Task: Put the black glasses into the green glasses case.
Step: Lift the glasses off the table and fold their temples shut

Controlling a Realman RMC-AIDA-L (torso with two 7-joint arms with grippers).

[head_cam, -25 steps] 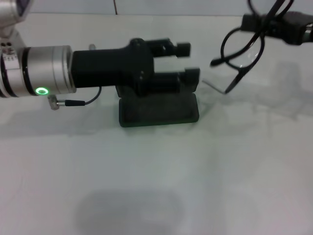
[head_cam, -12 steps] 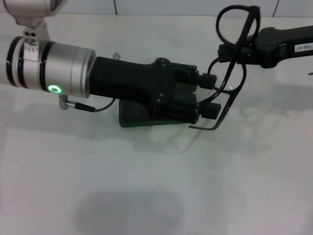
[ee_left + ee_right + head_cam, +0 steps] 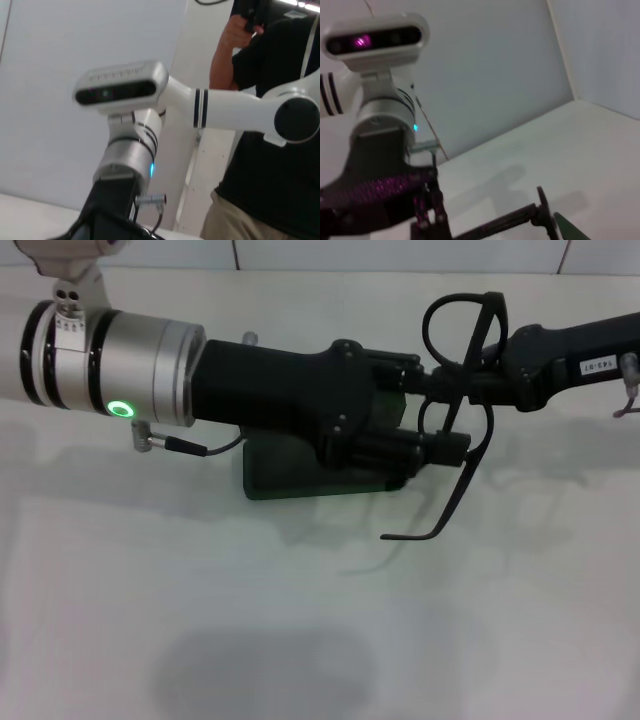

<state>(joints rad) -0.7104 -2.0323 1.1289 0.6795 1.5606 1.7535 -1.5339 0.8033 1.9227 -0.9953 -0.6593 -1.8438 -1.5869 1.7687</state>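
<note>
We see the right gripper (image 3: 478, 375) clenched on the black glasses (image 3: 462, 390), holding them in the air just past the end of the green glasses case (image 3: 300, 470), one temple arm hanging low toward the table (image 3: 320, 640). The left gripper (image 3: 440, 410) reaches over the case and meets the frame — it is open, not gripping. The case lies open and mostly covered. Risk: both grippers pulling the thin frame could bend it, or the dangling arm snags the case edge — glasses slip.
</note>
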